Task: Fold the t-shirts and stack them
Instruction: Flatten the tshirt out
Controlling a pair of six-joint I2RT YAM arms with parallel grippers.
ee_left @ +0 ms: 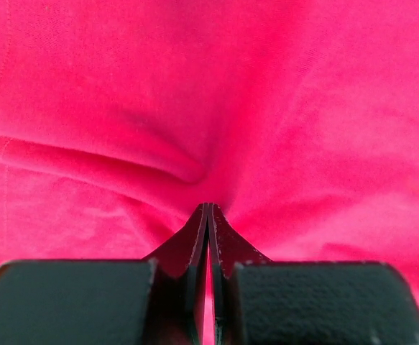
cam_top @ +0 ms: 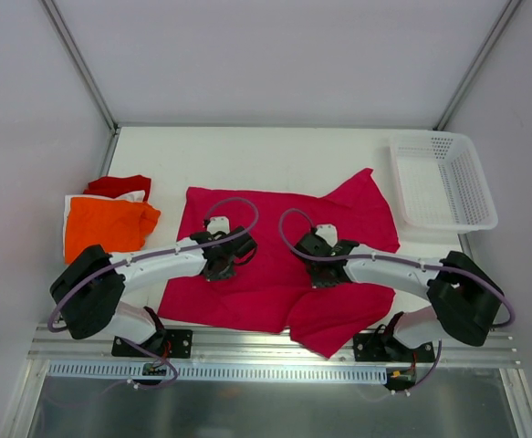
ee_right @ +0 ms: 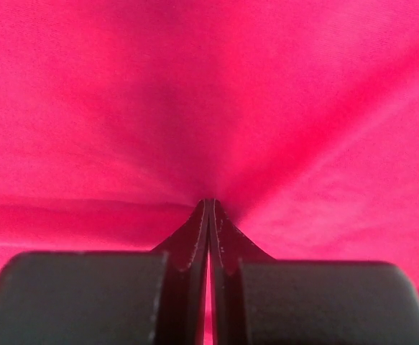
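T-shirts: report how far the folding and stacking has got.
Done: a folded pile at the table's left edge, orange t-shirt on top, white t-shirt and red t-shirt peeking out under it. In hand: the magenta-pink t-shirt lies spread open, and the left end effector and right end effector each appear shut on a pucker of it. Left: fold this shirt and set it on the pile.

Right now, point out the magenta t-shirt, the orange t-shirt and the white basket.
magenta t-shirt (cam_top: 273,283), top view, middle of the spread cloth.
orange t-shirt (cam_top: 109,224), top view, middle of its top face.
white basket (cam_top: 441,187), top view, bare perforated floor.
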